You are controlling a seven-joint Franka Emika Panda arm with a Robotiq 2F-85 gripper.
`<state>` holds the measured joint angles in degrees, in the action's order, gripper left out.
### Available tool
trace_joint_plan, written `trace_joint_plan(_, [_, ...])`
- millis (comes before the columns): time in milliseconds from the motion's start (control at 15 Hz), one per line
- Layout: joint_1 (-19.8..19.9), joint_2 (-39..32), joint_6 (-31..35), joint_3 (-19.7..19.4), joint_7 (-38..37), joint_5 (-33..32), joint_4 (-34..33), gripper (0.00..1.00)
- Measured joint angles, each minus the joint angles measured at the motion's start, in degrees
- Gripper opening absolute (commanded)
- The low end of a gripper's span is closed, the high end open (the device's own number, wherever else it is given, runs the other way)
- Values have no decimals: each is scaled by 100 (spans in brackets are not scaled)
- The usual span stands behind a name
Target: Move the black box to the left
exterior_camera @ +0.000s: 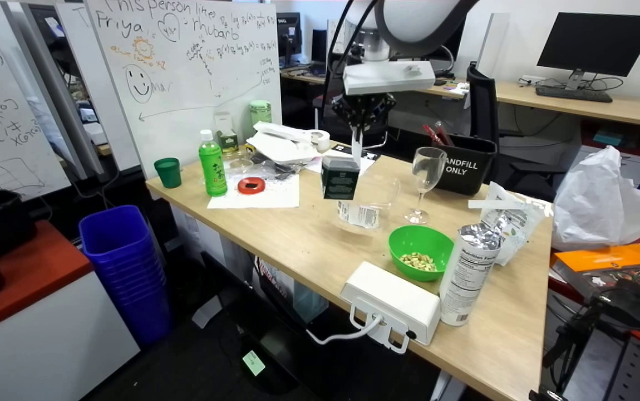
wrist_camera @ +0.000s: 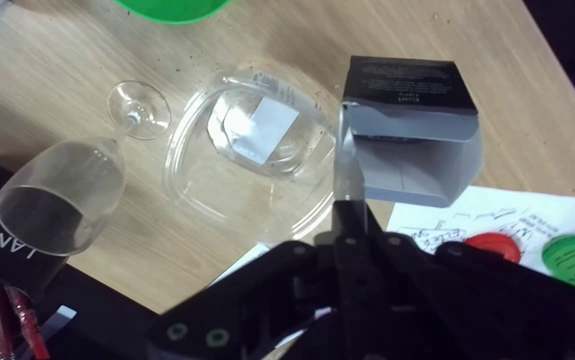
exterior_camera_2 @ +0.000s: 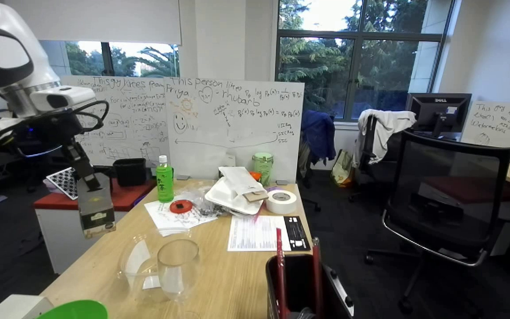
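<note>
The black box (exterior_camera: 340,179) is held in the air above the wooden table (exterior_camera: 292,239), and it also shows in an exterior view (exterior_camera_2: 97,217). In the wrist view the black box (wrist_camera: 410,85) has its open grey inside turned towards the camera. My gripper (exterior_camera: 357,132) is shut on a thin flap or wall at one side of the box, and the box hangs below the fingertips. The gripper also shows in an exterior view (exterior_camera_2: 91,182) and in the wrist view (wrist_camera: 351,215), with the fingers close together.
Near the box on the table are a transparent plastic container (wrist_camera: 262,135), a wine glass (exterior_camera: 427,170) and a green bowl (exterior_camera: 420,245). A green bottle (exterior_camera: 212,167) and a red lid (exterior_camera: 251,185) are towards the whiteboard. A black bin (exterior_camera: 467,164) stands behind the glass.
</note>
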<state>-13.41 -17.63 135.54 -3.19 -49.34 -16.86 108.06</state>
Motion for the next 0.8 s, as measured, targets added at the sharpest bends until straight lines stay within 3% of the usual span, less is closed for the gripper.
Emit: trace_joint_plan(800, [-281,-682,323,291,405,-776,308,0])
